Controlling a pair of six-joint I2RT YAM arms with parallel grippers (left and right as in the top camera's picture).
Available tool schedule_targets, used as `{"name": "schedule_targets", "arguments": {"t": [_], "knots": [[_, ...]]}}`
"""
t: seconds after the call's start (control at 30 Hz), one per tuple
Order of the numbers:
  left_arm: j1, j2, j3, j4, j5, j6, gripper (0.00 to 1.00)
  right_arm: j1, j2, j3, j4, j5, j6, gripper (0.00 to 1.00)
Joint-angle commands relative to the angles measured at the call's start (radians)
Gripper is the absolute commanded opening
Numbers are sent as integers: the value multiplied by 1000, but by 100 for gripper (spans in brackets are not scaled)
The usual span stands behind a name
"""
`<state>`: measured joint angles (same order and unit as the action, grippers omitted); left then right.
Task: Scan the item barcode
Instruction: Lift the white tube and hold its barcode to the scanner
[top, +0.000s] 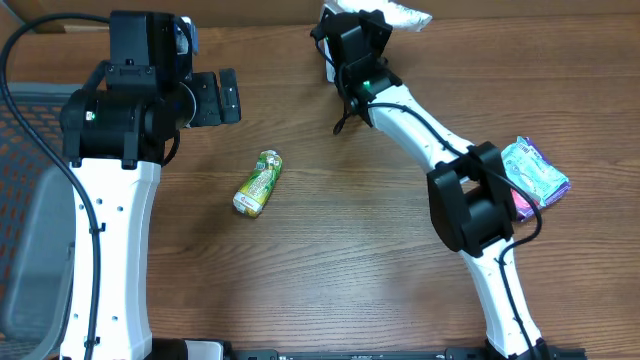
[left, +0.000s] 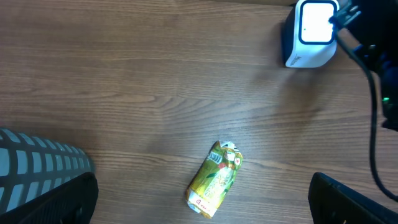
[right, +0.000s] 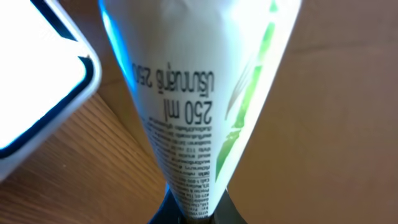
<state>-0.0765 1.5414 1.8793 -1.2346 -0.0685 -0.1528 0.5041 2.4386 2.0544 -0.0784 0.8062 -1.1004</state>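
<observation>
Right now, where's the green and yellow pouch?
In the overhead view, the green and yellow pouch lies on the table left of centre, just right of the left arm, touching nothing else.

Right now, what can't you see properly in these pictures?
- Barcode on the white pouch: none shows in the right wrist view. Overhead, the right gripper hides part of the pouch.
- Scanner: cut off by the left edge in the right wrist view, and mostly covered overhead.
- Print on the green pouch: too small to read in either view.
- Basket: cut off by the overhead left edge.
</observation>
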Motion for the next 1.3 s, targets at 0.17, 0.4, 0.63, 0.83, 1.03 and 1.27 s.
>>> {"name": "schedule_targets", "arguments": {"t": [0.17,0.4,0.63,0.83,1.03,1.27], "knots": [[4,8,13,0,-10,19,100,-5,44,28,79,-38,-60,4],[4,8,13,0,-10,19,100,-8,79,28,81,-26,-60,4],[4,8,13,0,-10,19,100,-8,79,28,100,12,-60,4],[4,8,13,0,-10,19,100,8,68,28,92,34,-48,4],[4,8,13,0,-10,19,100,19,-97,28,-157,-15,191,4],[4,8,13,0,-10,19,100,19,-402,28,-574,-118,809,4]]}}
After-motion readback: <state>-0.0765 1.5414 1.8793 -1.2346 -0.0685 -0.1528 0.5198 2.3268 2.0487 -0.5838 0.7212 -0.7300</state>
